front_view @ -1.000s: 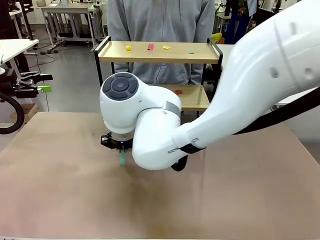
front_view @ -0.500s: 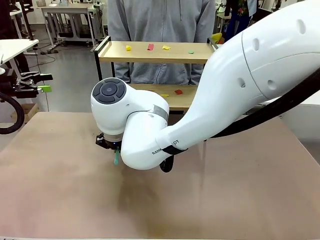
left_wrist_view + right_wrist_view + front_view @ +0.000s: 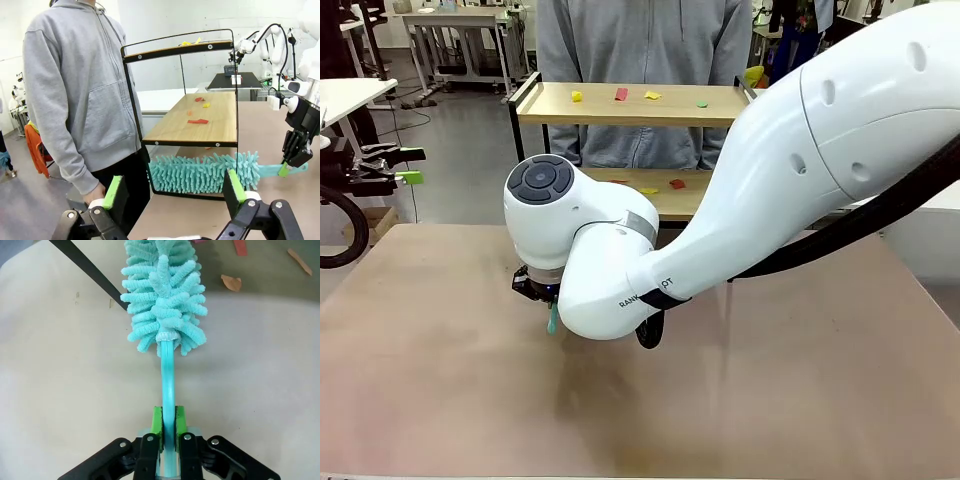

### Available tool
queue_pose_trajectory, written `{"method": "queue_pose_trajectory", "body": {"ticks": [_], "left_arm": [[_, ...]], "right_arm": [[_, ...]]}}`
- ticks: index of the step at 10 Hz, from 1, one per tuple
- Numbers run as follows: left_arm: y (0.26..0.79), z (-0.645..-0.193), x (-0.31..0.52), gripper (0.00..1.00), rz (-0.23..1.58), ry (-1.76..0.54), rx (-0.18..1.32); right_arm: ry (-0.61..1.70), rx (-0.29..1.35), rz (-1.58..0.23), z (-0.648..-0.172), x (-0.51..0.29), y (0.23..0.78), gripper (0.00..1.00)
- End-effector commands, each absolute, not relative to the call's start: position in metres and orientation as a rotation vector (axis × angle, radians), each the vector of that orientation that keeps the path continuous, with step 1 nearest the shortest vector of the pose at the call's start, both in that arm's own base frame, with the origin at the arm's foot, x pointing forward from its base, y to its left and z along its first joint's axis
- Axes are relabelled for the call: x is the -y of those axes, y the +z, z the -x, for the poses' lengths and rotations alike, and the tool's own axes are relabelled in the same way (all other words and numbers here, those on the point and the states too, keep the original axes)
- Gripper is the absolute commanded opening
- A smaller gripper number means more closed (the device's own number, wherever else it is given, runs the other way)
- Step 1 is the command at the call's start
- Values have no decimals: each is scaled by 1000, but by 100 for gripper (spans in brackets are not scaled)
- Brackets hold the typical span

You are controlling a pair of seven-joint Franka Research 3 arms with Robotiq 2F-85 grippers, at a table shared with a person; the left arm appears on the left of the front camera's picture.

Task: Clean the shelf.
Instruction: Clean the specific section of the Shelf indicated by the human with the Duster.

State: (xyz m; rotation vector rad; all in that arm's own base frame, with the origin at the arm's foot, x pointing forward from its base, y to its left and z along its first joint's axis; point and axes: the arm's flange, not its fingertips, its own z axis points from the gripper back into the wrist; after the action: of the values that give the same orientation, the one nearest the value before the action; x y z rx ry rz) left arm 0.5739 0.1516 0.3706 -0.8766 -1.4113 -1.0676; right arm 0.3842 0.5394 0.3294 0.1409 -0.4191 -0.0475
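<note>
1. While the right gripper (image 3: 169, 416) faces the shelf (image 3: 524, 95), its jaws are clenched on the thin teal handle (image 3: 168, 380) of a duster (image 3: 200, 172), with a green pad pressed flat on each side.
2. Beyond the jaws, the handle runs straight to the fluffy teal head (image 3: 162, 300), which lies low over the table (image 3: 800, 400). The head reaches in under the shelf's lower board (image 3: 220, 125), inside the black frame.
3. Small red and orange scraps (image 3: 231, 282) lie just past the head on its right in the right wrist view.
4. At the left of the scene, the left gripper (image 3: 174, 189) is released. Its jaws are spread wide with nothing between them, and it looks along the shelf's end from the side.
5. The shelf stands at the far edge of the table, in front of a person (image 3: 640, 40) in a grey hoodie. Its top board (image 3: 740, 108) carries yellow, red and green scraps in a row. The lower board holds a yellow one and a few red and orange ones.
6. Compared with a second ago, the right arm's wrist has shifted a little to the left. More of the lower board is now uncovered, so its red and yellow scraps show.
7. Over the last half second the arm has barely moved.
8. The grip on the handle and the scraps on the top board are unchanged.
</note>
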Motion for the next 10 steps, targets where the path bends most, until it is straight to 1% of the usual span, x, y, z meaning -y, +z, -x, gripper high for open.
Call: {"method": "queue_pose_trajectory", "body": {"ticks": [1,7,10], "left_arm": [[373,-572,-152,100,871,-1074,1409],[373,-572,-152,100,871,-1074,1409],[373,-572,-152,100,871,-1074,1409]], "right_arm": [[-98,383,-105,-394,-520,333,13],[-224,284,-92,-417,-394,349,13],[-293,271,-1,-419,-330,351,13]]}}
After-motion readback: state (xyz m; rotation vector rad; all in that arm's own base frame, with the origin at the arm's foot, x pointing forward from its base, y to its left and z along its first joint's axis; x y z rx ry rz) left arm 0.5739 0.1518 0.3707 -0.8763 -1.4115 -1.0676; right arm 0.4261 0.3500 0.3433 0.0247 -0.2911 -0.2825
